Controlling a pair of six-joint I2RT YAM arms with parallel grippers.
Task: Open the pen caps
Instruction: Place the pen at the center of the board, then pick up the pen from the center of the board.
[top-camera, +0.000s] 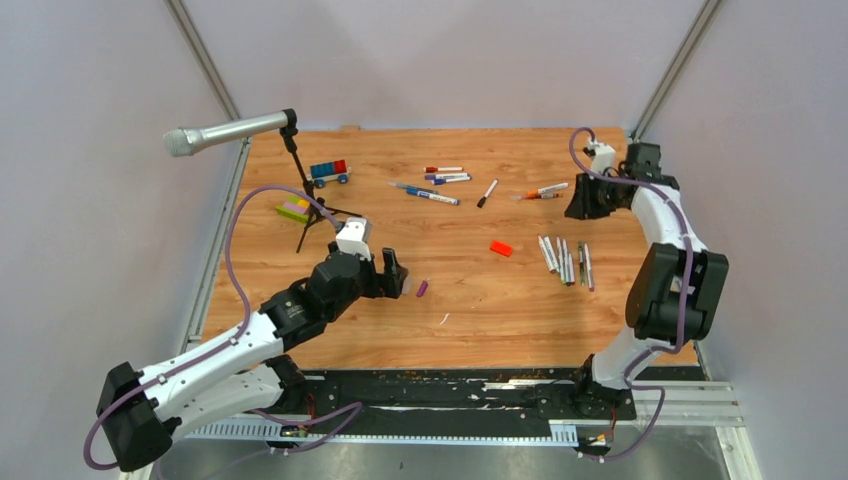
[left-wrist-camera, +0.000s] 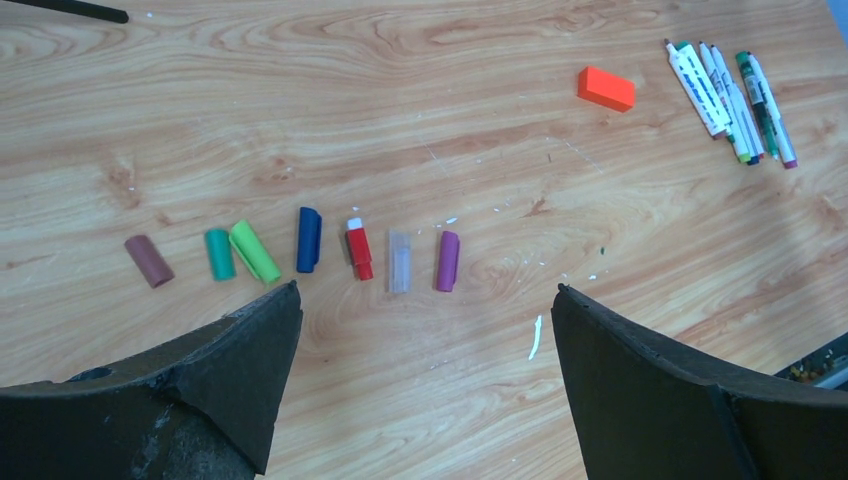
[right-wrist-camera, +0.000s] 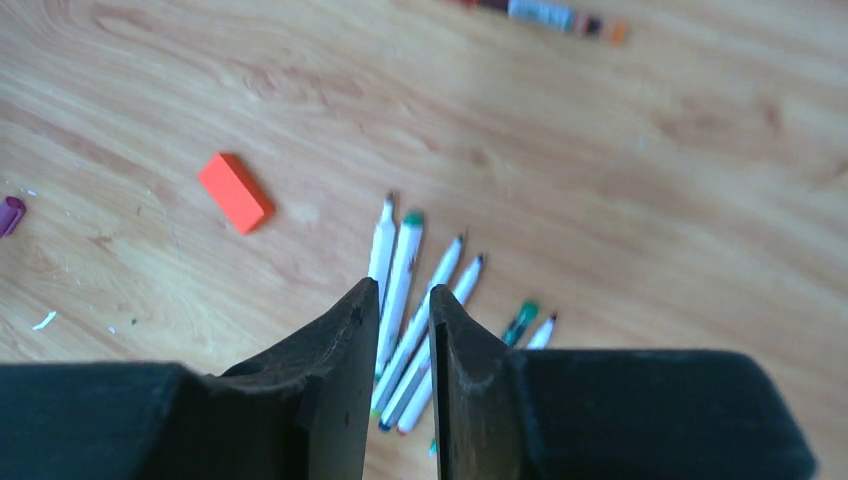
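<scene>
Wood-grain tabletop (top-camera: 520, 310) holds everything you are working with. Your left gripper (left-wrist-camera: 425, 300) hangs low over the near-left part of it, jaws spread as wide as they go, with nothing between them. Just beyond its fingertips, seven pen caps (left-wrist-camera: 399, 261) lie loose on the wood in a rough row. From left to right in the left wrist view they are a brown cap (left-wrist-camera: 149, 260), a teal cap (left-wrist-camera: 219, 254), a light green cap (left-wrist-camera: 254, 251) just beside it, a blue cap (left-wrist-camera: 309, 239), a red cap (left-wrist-camera: 359, 249) with a white end, a clear cap and a purple cap (left-wrist-camera: 447, 261). From overhead you can make out only the purple one, just to the right of the gripper.

Your right gripper (right-wrist-camera: 402, 295) is held above the far-right part of the table. Its jaws stand almost together, with a thin slit between them and nothing in it. On the wood beneath it, a bundle of white-barrelled pens (right-wrist-camera: 405, 250) lies side by side, some with green ends. An orange block (top-camera: 501, 248) sits alone between that bundle and the row of caps, well apart from both.

More pens are scattered along the far middle of the table (top-camera: 445, 177), and one with an orange end (top-camera: 545, 190) lies near the right gripper. At the far left you have a grey microphone (top-camera: 225, 132) on a black tripod (top-camera: 305, 205), with stacked toy bricks (top-camera: 330, 172) beside it.
</scene>
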